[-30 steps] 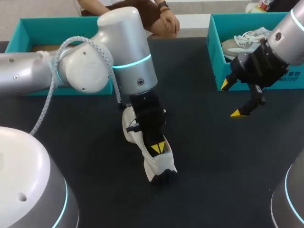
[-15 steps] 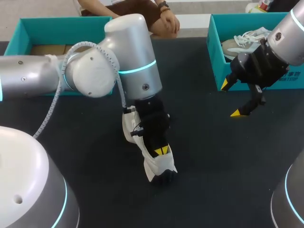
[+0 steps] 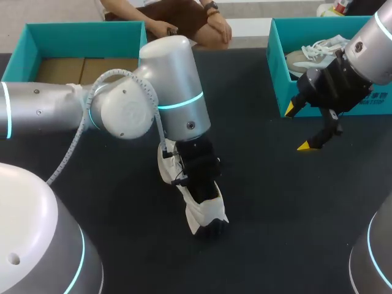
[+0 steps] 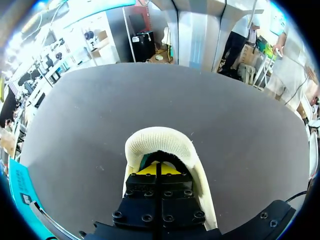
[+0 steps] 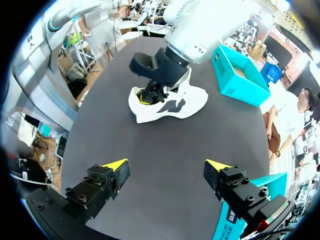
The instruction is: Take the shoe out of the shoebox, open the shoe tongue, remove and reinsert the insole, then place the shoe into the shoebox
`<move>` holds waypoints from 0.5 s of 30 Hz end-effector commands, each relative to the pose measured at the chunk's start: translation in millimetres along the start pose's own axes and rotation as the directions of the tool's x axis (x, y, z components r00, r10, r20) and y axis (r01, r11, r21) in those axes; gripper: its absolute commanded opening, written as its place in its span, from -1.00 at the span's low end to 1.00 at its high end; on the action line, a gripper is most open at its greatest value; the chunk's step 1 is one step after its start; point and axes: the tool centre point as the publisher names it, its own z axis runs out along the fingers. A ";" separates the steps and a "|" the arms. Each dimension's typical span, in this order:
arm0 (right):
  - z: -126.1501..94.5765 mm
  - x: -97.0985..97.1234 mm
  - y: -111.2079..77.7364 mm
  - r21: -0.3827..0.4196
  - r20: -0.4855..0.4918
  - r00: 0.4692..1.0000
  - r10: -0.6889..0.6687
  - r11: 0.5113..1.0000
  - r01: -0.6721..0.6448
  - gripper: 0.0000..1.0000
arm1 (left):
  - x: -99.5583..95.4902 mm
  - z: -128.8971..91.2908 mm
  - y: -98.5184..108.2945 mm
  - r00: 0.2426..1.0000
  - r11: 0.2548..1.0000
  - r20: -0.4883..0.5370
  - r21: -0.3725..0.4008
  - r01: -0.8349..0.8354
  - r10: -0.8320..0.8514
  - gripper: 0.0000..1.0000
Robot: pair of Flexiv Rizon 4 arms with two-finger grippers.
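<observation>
A white shoe (image 3: pixel 207 214) with a dark sole lies on the black table, near the middle. My left gripper (image 3: pixel 204 188) reaches down into its opening, and the head view hides the tips. In the left wrist view the gripper (image 4: pixel 157 169) is shut, its yellow tips together just inside the knit heel collar (image 4: pixel 160 139). A bit of green lining shows beside them. I cannot tell whether anything is pinched. My right gripper (image 3: pixel 300 127) hangs open in front of the right teal shoebox (image 3: pixel 277 73), holding nothing. From the right wrist, the shoe (image 5: pixel 192 102) lies well ahead of the gripper (image 5: pixel 166 167).
A second white shoe (image 3: pixel 312 52) lies in the right shoebox. Another teal box (image 3: pixel 79 32) with a cardboard floor stands at the back left, partly behind my left arm. Dark tabletop (image 3: pixel 275 202) lies between the shoe and my right gripper.
My left arm's wrist has swung to the right, and its gripper has sunk deeper into the shoe, so its yellow tips no longer show from above. The right arm has kept still.
</observation>
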 end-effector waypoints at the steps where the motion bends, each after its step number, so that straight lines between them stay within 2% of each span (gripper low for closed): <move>1: 0.8 0.5 -0.2 0.001 0.001 1.000 0.000 1.000 0.000 1.00 | -6.1 17.9 6.6 1.000 1.000 -0.008 -0.013 0.006 -0.006 -1.00; 6: 0.8 0.5 -0.2 0.001 0.001 1.000 0.000 1.000 0.000 1.00 | -4.7 28.2 15.1 1.000 0.999 -0.010 -0.030 0.016 -0.017 -1.00; 9: 0.8 0.5 -0.2 0.001 0.001 1.000 0.000 1.000 0.000 1.00 | -3.1 34.0 20.8 1.000 0.998 -0.018 -0.067 0.012 -0.014 -1.00; 15: 0.8 0.5 -0.2 0.001 0.001 1.000 0.000 1.000 0.000 1.00 | 3.5 35.2 37.1 1.000 0.981 -0.026 -0.194 -0.006 0.001 -1.00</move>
